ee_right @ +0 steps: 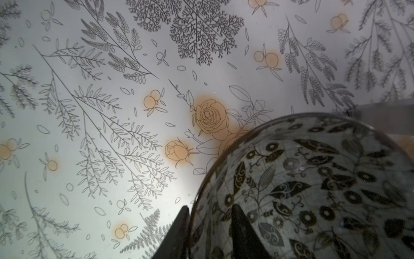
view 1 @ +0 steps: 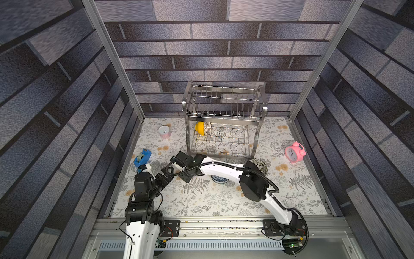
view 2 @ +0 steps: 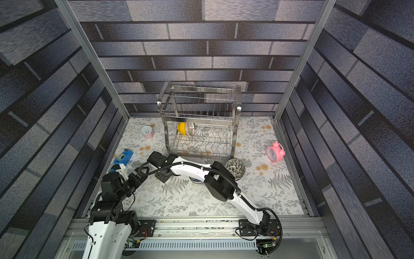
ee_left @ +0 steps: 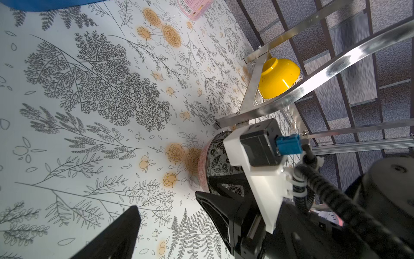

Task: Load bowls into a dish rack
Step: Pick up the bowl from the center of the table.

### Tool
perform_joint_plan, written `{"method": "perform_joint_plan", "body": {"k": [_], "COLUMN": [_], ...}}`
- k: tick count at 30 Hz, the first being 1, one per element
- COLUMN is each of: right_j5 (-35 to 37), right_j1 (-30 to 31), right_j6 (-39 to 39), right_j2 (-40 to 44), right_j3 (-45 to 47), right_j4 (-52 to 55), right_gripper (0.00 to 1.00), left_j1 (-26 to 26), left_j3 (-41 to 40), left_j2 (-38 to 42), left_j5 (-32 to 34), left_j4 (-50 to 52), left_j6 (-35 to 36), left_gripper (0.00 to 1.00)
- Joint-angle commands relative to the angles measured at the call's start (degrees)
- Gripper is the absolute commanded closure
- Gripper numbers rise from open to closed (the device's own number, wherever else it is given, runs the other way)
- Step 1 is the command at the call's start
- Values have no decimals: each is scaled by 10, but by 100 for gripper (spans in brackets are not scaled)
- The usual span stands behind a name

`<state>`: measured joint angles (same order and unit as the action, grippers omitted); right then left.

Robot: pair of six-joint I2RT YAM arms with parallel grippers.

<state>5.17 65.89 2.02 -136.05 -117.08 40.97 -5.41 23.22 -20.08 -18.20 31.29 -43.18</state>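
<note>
The right gripper straddled the rim of the leaf-patterned bowl at the front corner of the dish rack — clamped or not, I could not tell. The left gripper hung before the rack, jaws apart, empty. A yellow bowl leaned in the rack's lower tier — behind its side post.

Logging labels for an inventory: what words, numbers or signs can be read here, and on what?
"11 12": on the pink alarm clock dial, partly visible in the left wrist view.
Pink-and-white can: barcode and print, too small to read.
Nothing else legible.
</note>
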Motion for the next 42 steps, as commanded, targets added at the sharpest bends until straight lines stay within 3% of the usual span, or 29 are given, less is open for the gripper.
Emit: {"method": "perform_joint_plan", "body": {"k": [1,6,10,21,33,42], "right_j5": [9,6,7,4,-114,-173], "right_j1": [6,6,6,5,-50,-94], "right_j6": [-3,1,2,30,137,185], "right_j2": [-19,-17,-13,40,185,255], "right_j3": [-20,-22,-21,18,169,237], "right_j4": [28,27,27,2,-135,-203], "right_gripper": [70,82,100,100,100,100], "left_j1": [-6,-11,-17,-18,-12,39], "left_j3": [-6,-5,-5,-6,2,31], "left_j2": [-3,-5,-6,-41,-88,-112], "left_j5": [-21,-29,-33,-82,-176,-217], "left_j4": [-11,-11,-11,-69,-156,-206], "left_j6": [-3,0,5,22,48,63], "left_gripper": [0,0,0,0,0,0]}}
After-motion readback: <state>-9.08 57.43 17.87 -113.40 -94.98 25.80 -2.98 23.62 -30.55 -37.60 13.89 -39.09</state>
